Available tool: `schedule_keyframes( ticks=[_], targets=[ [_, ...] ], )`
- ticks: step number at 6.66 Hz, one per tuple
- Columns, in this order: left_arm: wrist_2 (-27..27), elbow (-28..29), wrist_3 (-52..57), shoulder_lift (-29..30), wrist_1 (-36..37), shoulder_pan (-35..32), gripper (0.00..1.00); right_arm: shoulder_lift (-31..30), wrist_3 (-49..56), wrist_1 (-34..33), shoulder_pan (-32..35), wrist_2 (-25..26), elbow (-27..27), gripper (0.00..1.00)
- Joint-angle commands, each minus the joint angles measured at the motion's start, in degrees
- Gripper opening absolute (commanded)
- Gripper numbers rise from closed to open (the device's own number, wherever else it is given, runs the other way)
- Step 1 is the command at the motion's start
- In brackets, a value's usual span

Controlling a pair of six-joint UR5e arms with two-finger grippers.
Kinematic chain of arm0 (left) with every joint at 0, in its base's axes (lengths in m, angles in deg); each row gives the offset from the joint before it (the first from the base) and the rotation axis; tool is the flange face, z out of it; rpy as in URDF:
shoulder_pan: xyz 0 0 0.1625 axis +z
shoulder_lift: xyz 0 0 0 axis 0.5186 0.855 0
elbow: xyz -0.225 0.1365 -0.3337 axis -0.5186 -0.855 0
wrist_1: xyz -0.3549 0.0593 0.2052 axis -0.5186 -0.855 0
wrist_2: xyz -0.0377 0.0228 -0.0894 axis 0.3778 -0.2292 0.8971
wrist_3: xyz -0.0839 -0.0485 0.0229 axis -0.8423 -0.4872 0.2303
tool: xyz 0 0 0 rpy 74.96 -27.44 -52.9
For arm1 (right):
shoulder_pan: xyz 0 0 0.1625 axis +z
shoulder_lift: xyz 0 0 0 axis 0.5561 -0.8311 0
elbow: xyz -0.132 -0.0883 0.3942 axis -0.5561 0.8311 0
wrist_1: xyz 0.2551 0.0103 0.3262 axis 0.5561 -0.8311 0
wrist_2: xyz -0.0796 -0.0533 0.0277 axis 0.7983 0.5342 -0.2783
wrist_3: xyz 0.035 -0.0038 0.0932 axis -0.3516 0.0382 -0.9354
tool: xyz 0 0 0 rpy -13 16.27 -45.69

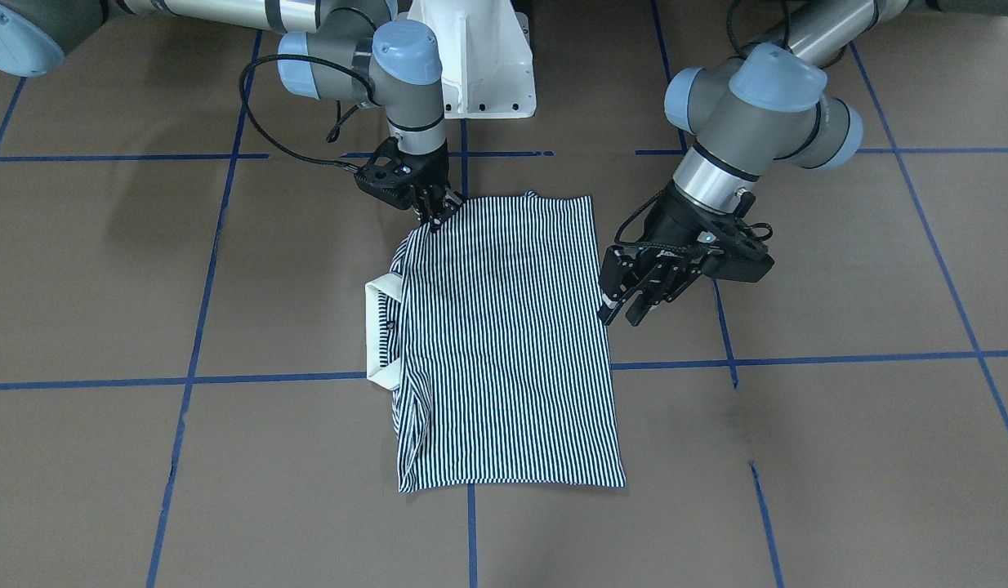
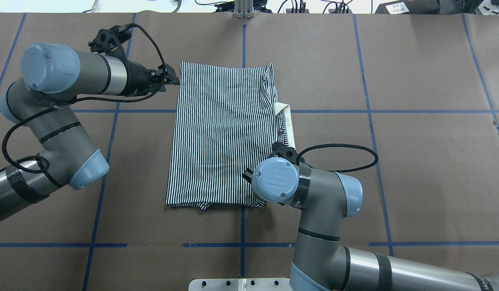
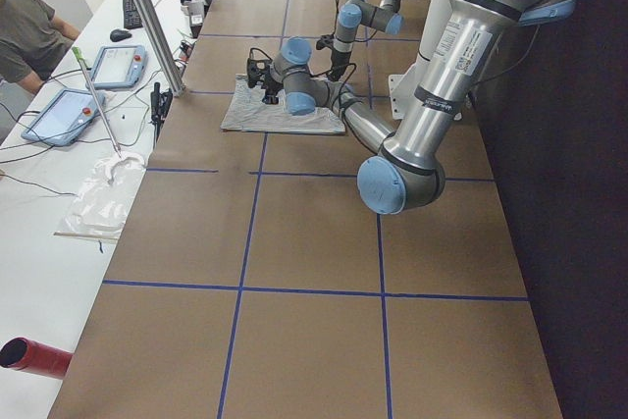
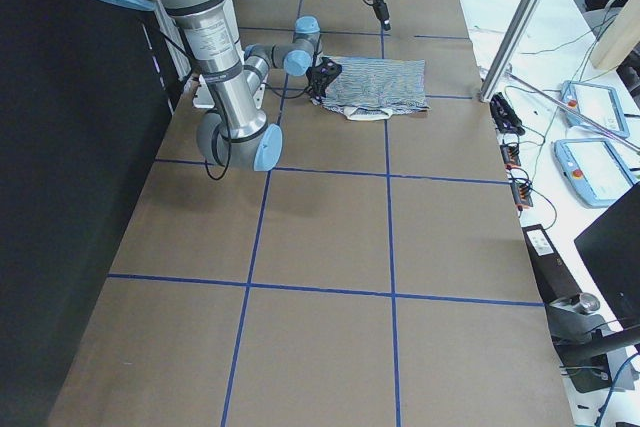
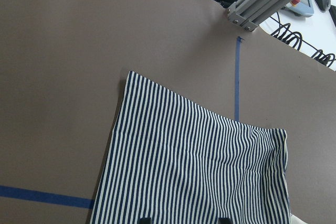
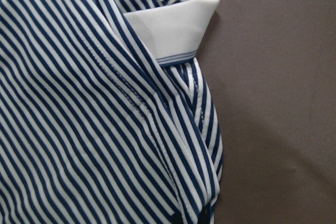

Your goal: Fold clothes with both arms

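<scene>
Spread across the brown table (image 2: 415, 182), between the left arm (image 2: 55, 117) and the right arm (image 2: 314, 210), the polo shirt (image 2: 221, 133) is seen lying flat, folded into a rectangle with its sleeves tucked out of sight. It is judged to be light, limp and free to slide on the paper surface, so any unsupported part can be expected to sag and drag. A hold at two corners of one edge is advised, with layers pinched together so the fold is not pulled open.

The left gripper (image 1: 621, 317) is held above the table just beside the shirt's plain long edge, its jaws part open and empty. The right gripper (image 1: 435, 216) is set down on the near corner at the collar side, its jaws drawn narrow upon the striped cloth there.

The cream collar (image 1: 374, 335) is left protruding past the opposite long edge; it looks stiffer than the body and may spring back. A small button (image 1: 389, 325) is visible beside it.
</scene>
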Motion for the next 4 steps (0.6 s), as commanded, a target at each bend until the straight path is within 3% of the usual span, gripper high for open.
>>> schedule_keyframes(
  ticks=[1, 3, 4],
  targets=[
    [0.0, 0.0, -0.7, 0.0, 0.0, 0.0, 0.53, -0.2, 0.3, -0.1, 0.1, -0.3, -0.6, 0.00],
    [-0.8, -2.7, -6.8, -1.6, 0.4, 2.4, 0.53, -1.8, 0.3, -2.5, 0.1, -0.5, -4.6, 0.00],
    [-4.0, -8.0, -9.9, -6.3, 1.9, 5.9, 0.54, -2.6, 0.3, -2.4, 0.0, -0.4, -5.4, 0.00]
  ],
)
